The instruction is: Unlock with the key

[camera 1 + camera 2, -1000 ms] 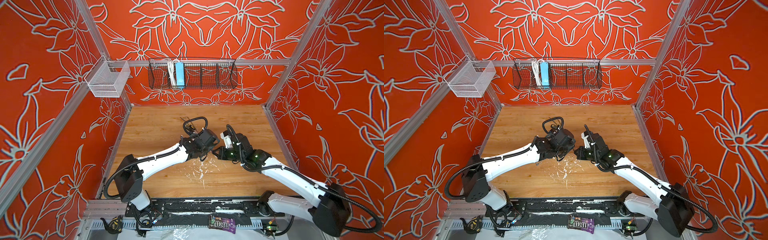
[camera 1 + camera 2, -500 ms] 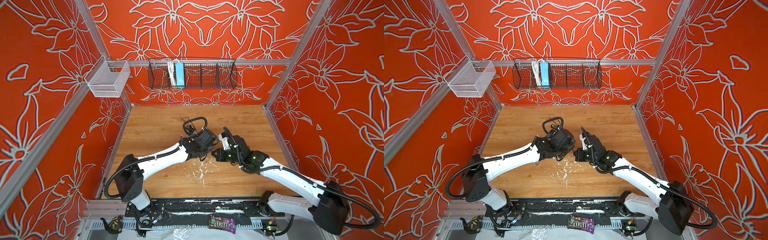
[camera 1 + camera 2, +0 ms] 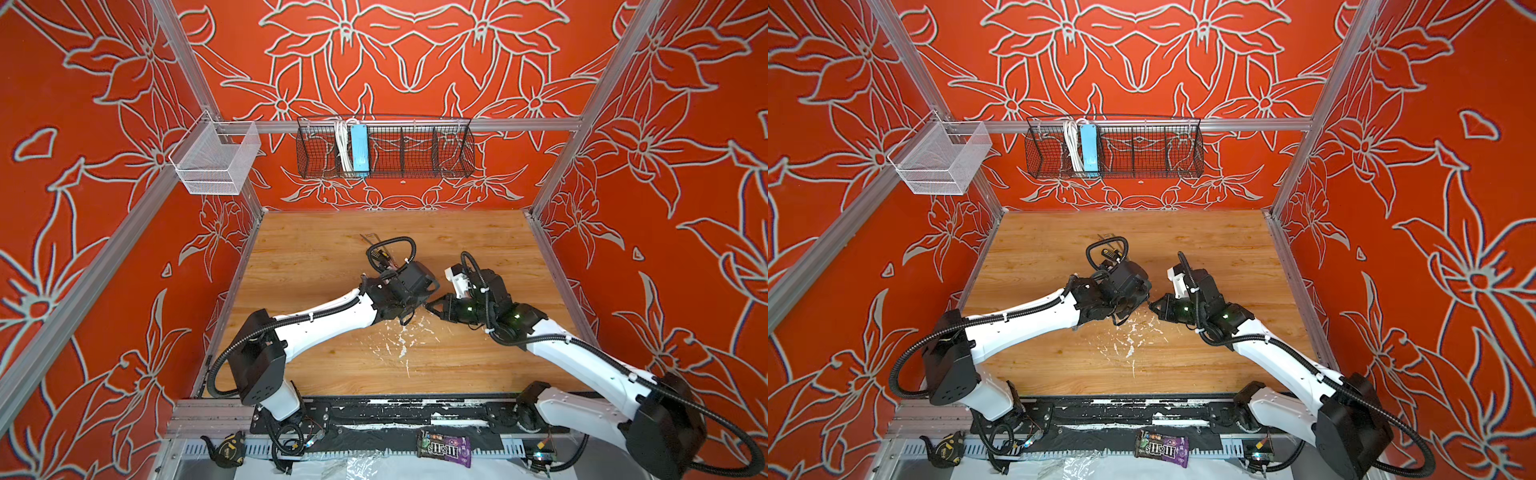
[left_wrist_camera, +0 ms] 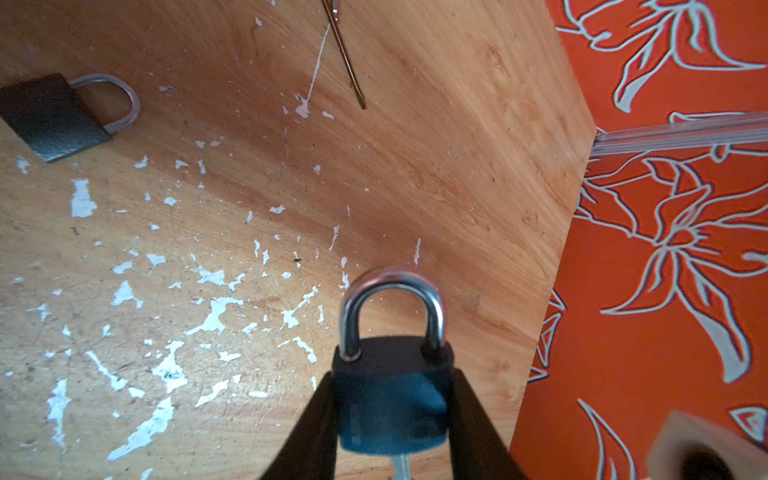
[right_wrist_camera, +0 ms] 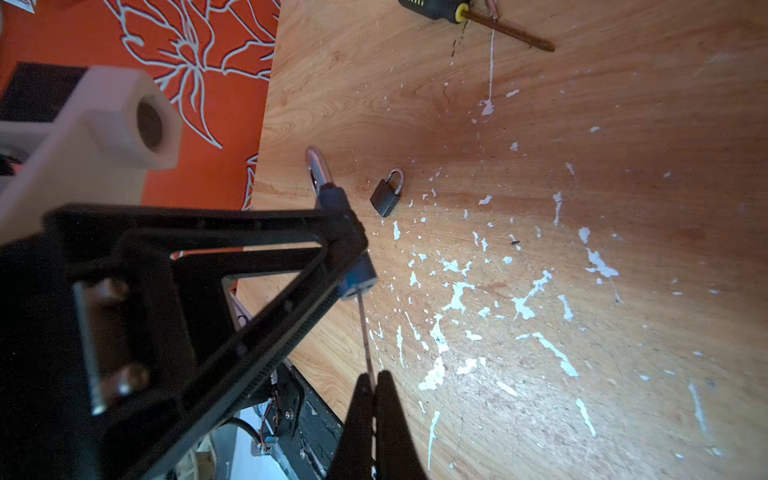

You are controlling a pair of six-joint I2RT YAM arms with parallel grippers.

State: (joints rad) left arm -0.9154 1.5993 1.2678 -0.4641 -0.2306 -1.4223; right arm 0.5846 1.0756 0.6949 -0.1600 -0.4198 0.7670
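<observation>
Item: candy packet (image 3: 444, 449), purple and brown wrapper, lying just beyond the near edge of the worktop (image 3: 332, 257); shown in both top views. Marking: brand logo "m&m's" in white lower-case letters across the face of the candy packet (image 3: 1161, 449). Finer print on the wrapper is too small to read.

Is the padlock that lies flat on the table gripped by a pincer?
No, the loose padlock lies alone on the wooden table, with nothing touching it.
</observation>
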